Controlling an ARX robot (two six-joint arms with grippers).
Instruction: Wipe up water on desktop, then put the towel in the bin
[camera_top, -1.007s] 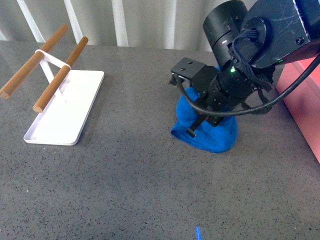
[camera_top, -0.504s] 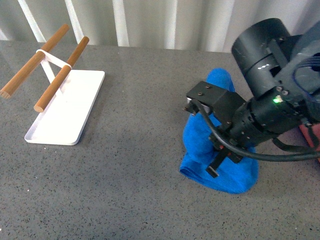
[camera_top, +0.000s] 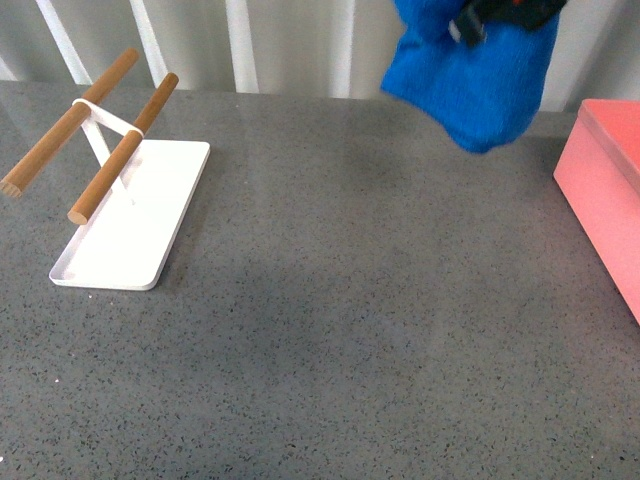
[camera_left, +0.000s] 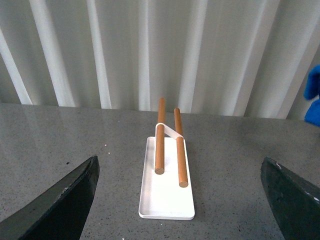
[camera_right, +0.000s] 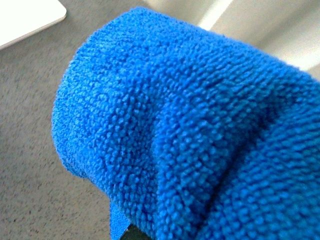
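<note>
Two dark fingers (camera_left: 65, 205) of our left gripper (camera_left: 179, 167) stand spread wide, released, facing the white tray (camera_left: 165, 202) and its wooden rods (camera_left: 160, 145). Our right gripper (camera_top: 492, 12) is clamped on the towel (camera_top: 470, 75), which hangs in the air, clear of the desktop (camera_top: 330, 350), and fills our right wrist view. We see the bin (camera_top: 600, 180) on the desktop's right edge, lower than the towel and apart from it
</note>
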